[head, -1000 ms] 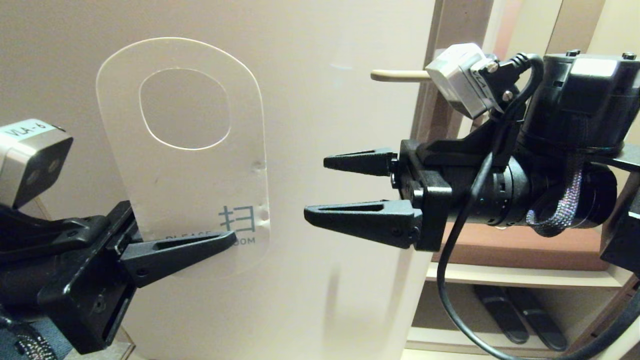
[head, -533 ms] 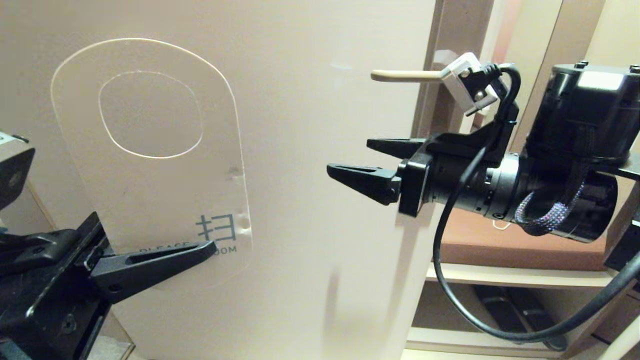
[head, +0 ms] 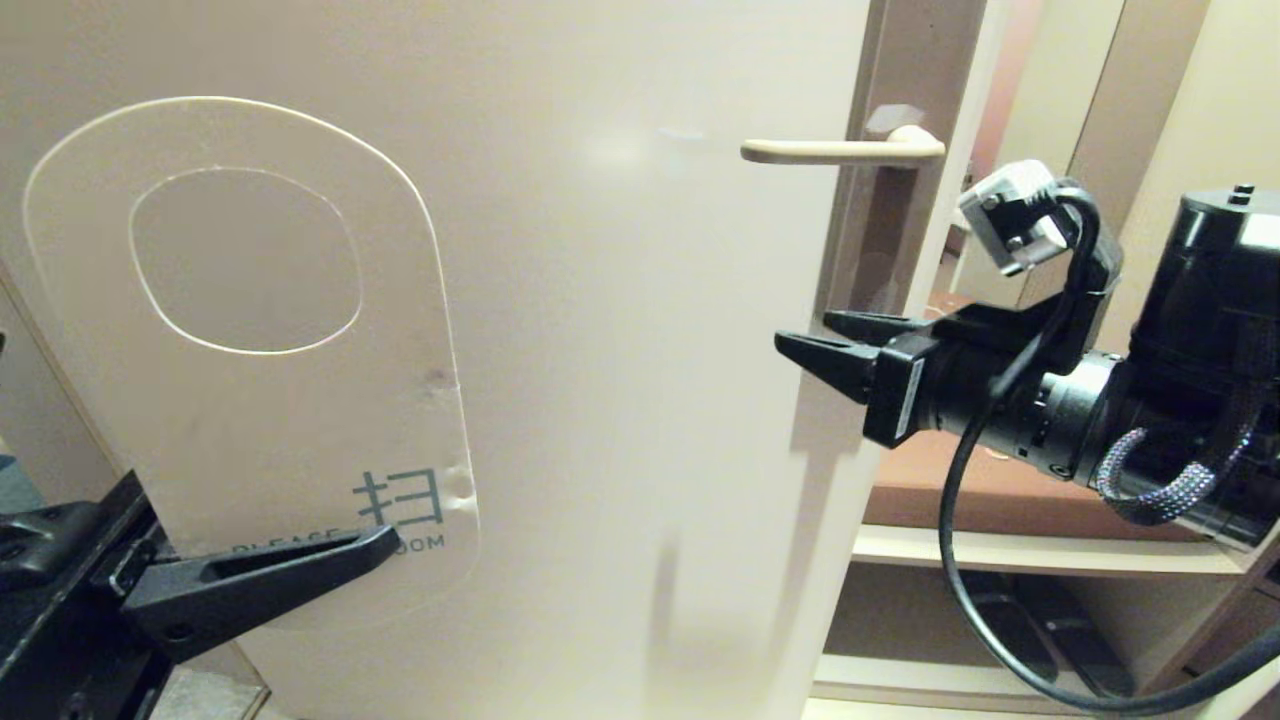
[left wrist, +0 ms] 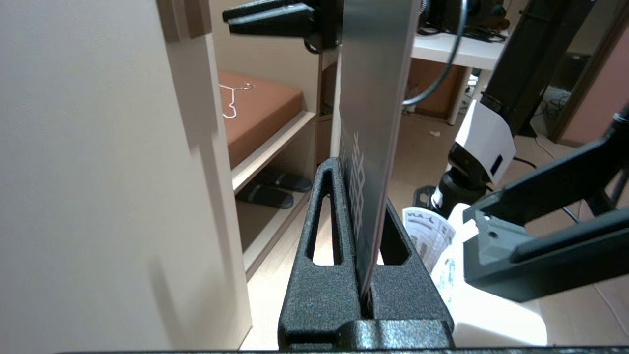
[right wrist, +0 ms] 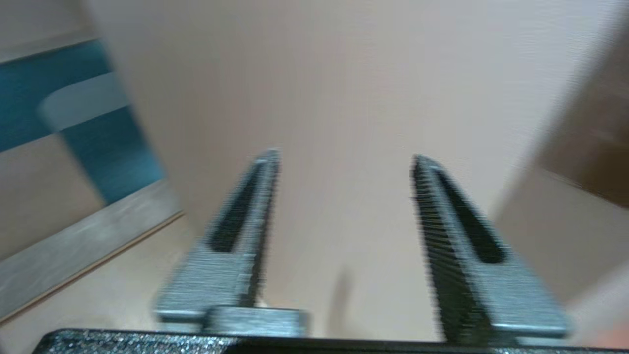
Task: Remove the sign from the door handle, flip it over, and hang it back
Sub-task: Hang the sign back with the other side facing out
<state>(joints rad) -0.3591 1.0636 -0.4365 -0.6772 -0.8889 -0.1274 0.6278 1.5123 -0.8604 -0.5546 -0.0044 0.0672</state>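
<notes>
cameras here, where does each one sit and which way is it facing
Head view: on the robot's head, facing the door and door handle; shows the left hand shut on the sign and the open right hand.
Left wrist view: behind the left hand, looking along the edge-on sign toward the shelves.
Right wrist view: behind the right hand, facing the door.
Shared: all three show the door; the head and left wrist views share the sign.

Black slotted tapered fingers on the right gripper (head: 810, 340), grey wrist camera, black cable, braided sleeve
</notes>
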